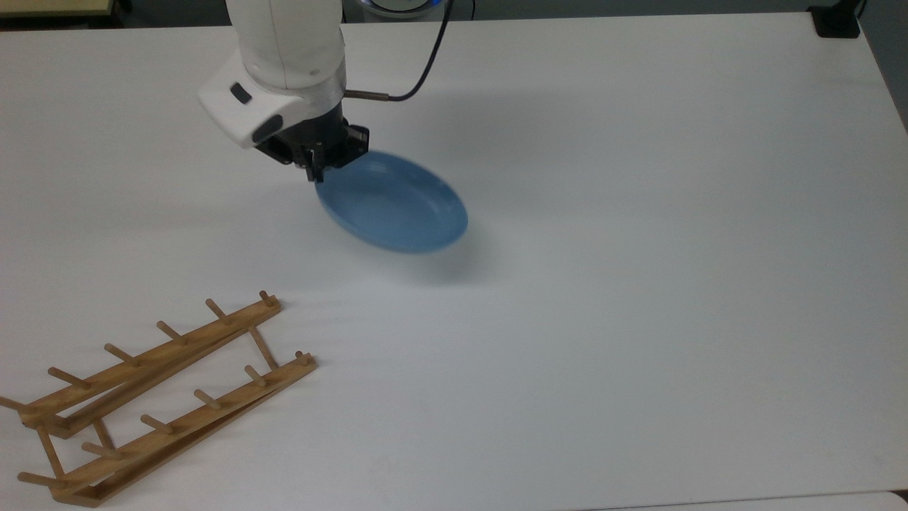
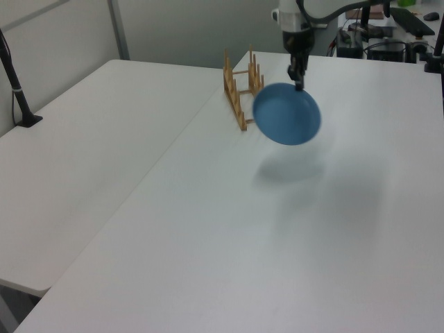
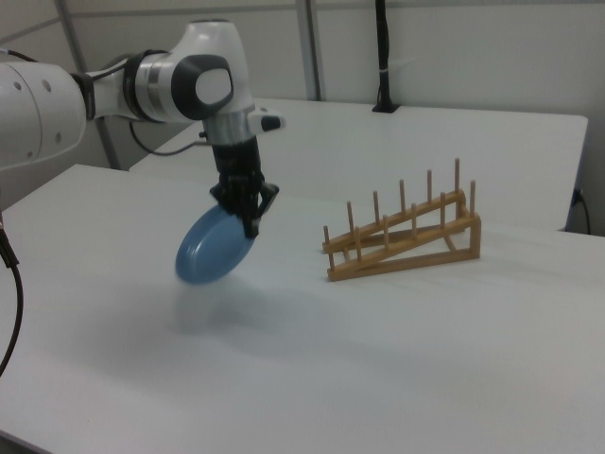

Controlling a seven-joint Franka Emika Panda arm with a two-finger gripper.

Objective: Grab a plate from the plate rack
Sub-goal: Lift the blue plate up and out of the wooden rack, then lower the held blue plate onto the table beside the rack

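The light-blue plate [image 1: 394, 204] hangs tilted in the air above the white table, clear of the rack; it also shows in the left view [image 2: 286, 114] and the right view [image 3: 215, 248]. My gripper [image 1: 316, 172] [image 2: 299, 84] [image 3: 252, 225] is shut on the plate's upper rim. The wooden plate rack [image 1: 152, 394] stands with nothing between its pegs at the top view's lower left. The same plate rack [image 2: 241, 84] stands behind the plate in the left view and to the plate's right in the right view [image 3: 406, 236].
The white table [image 1: 638, 284] stretches wide to the top view's right. A black post [image 2: 17, 90] stands at the left view's left edge, and the same black post [image 3: 382, 57] at the back in the right view. A dark cable [image 1: 418, 64] trails from the arm.
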